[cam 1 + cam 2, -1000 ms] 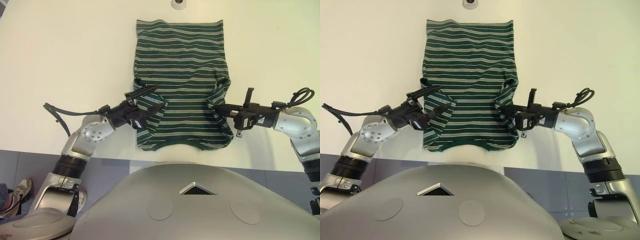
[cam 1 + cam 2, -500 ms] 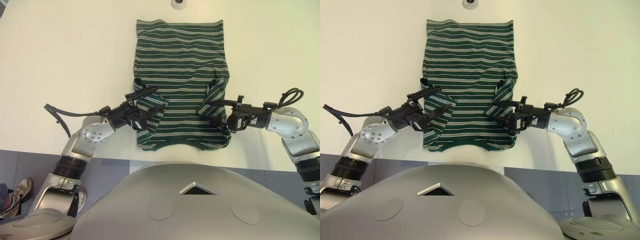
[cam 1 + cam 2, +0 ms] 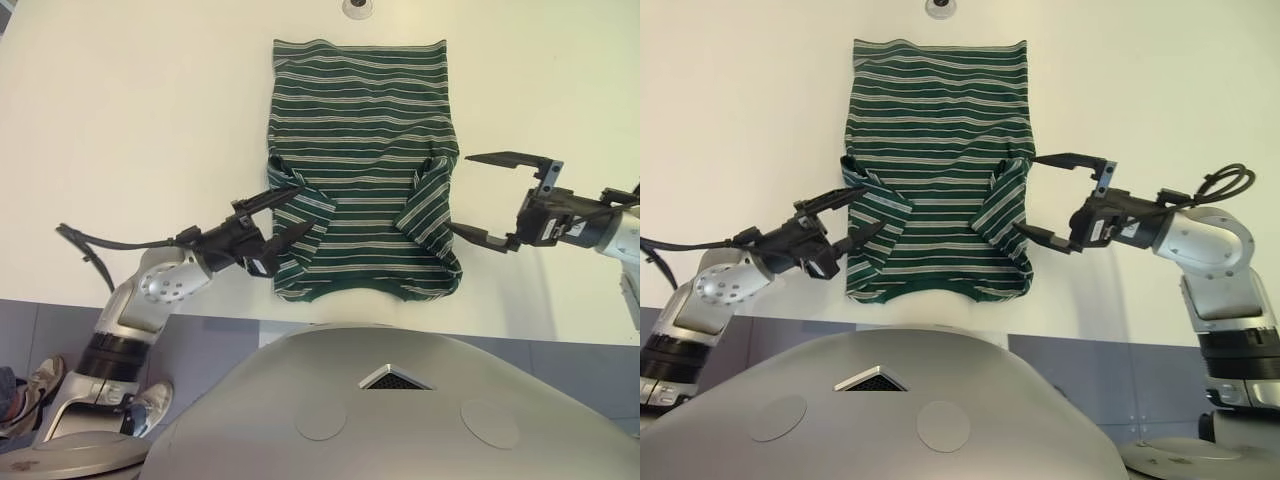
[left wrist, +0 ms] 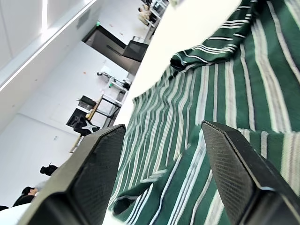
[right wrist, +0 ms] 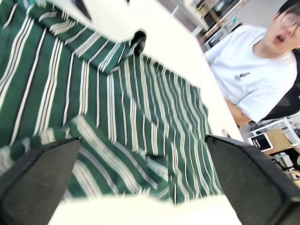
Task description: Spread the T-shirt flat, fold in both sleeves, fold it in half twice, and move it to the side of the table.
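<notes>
Left gripper (image 3: pixel 306 205) is open, jaws apart, tips over the shirt's near-left part at its 8 o'clock, just above the folded left sleeve (image 3: pixel 300 212). I can't tell if it touches the cloth. Right gripper (image 3: pixel 460 192) is wide open with nothing held. It sits just off the shirt's right edge at about 4 o'clock, tips pointing in toward the right sleeve (image 3: pixel 428 200), lower finger close to the cloth edge.

T-shirt (image 3: pixel 360 120) lies flat on the white surface (image 3: pixel 150 100), dead ahead. Its long axis runs 6 to 12 o'clock: collar end near, straight hem far.

Key relation: the near corners lie toward 6 o'clock from both grippers, left corner nearer the left arm and right corner nearer the right. Both sleeves look folded in, so the half fold likely comes next, collar end carried toward 12. That probably needs both grippers to drop back and pinch the near edge.

Materials: soft thin knit, dark green with narrow pale stripes. The stripes run crosswise on the body and diagonally on the sleeve flaps. The flaps are slightly puffed, with small wrinkles at the shoulders, so loose layers may slip in a fold. The surface is smooth and matte. Gripper fingers (image 4: pixel 101 178) are dark, flat and textured.
</notes>
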